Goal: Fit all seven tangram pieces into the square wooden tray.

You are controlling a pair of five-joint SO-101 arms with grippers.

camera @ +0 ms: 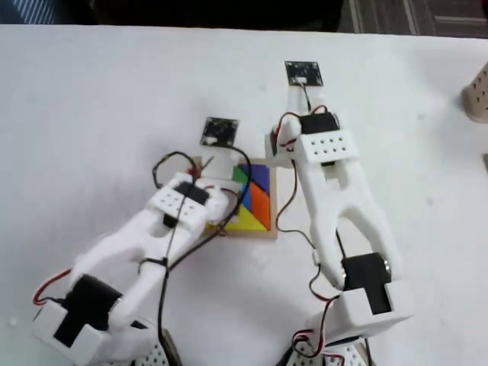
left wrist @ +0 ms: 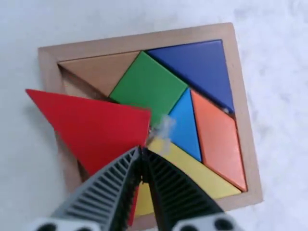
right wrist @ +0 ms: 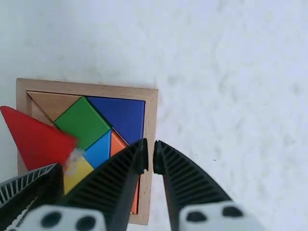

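Right up close, the left gripper [left wrist: 142, 156] has its dark ribbed fingers pressed together, and they are pinching the edge of the red triangle [left wrist: 91, 125] near one corner. That's a firm grip, with red showing in the slit between the fingers.

The red triangle is not seated. It lies across the square wooden tray [left wrist: 48, 57], covering part of the rim, and its far sharp corner sticks out past the rim over the white table [right wrist: 231, 72].

Six pieces lie flat inside the tray. The brown triangle [left wrist: 98, 70] is along one side and the green square [left wrist: 147, 86] sits next to it. The dark blue triangle [left wrist: 197, 62] fills the corner beyond that. The small light blue triangle [left wrist: 185, 125] is tucked in the middle, the orange parallelogram [left wrist: 219, 139] runs along the far rim, and the yellow triangle [left wrist: 192, 171] lies under the gripper. A sliver of bare wood shows between the brown piece and the red one.

The right gripper [right wrist: 150, 156] hangs over the tray rim on the blue and orange side. Its fingers are drawn almost together with only a thin gap, and they grasp nothing.

From above, each arm carries a small dark board [camera: 220, 131] at its wrist, and any print on them is too small to read.
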